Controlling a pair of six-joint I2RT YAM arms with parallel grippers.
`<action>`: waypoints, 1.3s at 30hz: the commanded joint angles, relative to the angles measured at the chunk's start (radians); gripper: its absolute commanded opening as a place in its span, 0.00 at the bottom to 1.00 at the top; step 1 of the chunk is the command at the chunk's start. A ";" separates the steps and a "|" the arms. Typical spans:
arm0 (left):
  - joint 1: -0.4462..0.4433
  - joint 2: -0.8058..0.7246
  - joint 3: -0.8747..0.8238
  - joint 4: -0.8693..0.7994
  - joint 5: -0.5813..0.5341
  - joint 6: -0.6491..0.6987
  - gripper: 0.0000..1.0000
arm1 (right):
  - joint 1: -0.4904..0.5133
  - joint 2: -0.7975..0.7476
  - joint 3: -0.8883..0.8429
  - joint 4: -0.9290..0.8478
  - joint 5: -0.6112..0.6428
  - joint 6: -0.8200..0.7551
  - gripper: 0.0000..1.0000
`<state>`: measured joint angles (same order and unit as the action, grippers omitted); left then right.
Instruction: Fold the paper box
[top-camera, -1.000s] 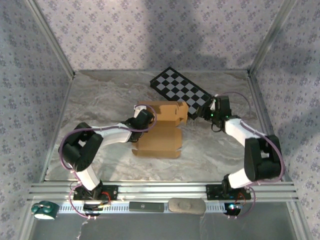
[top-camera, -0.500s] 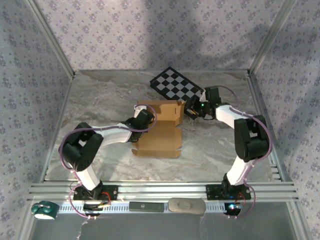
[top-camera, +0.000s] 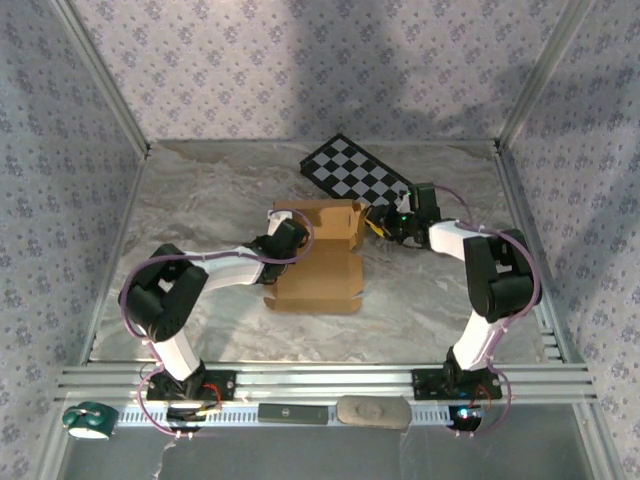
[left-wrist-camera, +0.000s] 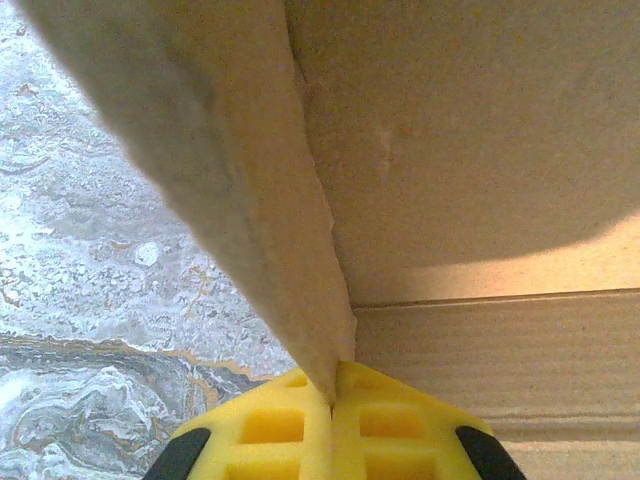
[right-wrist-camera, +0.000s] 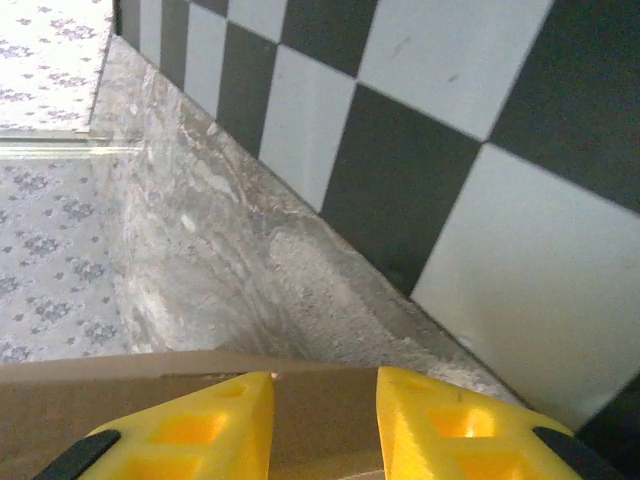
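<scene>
Folding stage: the paper box (top-camera: 318, 268) is seen part-formed at the centre of the overhead frame. Its rear wall is raised and its front panel lies flat on the tabletop (top-camera: 200, 200), so the task is judged well short of done.
Left side: the left end effector (top-camera: 284, 236) is clamped on a raised cardboard wall at the box's upper-left corner. In the left wrist view its yellow pads (left-wrist-camera: 390, 425) are pressed together, with the sheet's edge pinched between them.
Right side: the right end effector (top-camera: 375, 222) is placed at the box's upper-right corner, just below the checkered board (top-camera: 362, 178). Its fingers are held apart, and a cardboard edge is seen across the gap at the bottom of the right wrist view. No grip on it is shown.
Change: over the last second the right arm has been shifted a short way left, closer to the box, and its finger gap has been narrowed. The left arm and the box have not been moved.
Meaning: the box is judged to be steadied on the left so that the right-hand flap can be taken and folded.
Risk: the thin edge may be missed between the fingers if it is not centred.
</scene>
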<state>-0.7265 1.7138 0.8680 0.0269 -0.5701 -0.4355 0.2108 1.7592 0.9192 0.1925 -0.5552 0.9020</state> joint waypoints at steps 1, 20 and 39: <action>-0.003 0.021 0.008 -0.021 -0.002 0.000 0.00 | 0.012 -0.040 -0.032 0.031 -0.030 0.014 0.34; -0.005 0.024 0.017 -0.027 -0.002 -0.004 0.00 | 0.076 -0.149 -0.090 0.016 0.019 -0.018 0.35; -0.005 0.043 0.027 0.001 0.019 0.077 0.00 | 0.132 -0.082 0.090 -0.233 0.001 -0.583 0.52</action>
<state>-0.7261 1.7302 0.8749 0.0490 -0.5701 -0.3962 0.3195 1.6596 0.9646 0.0288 -0.5522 0.4301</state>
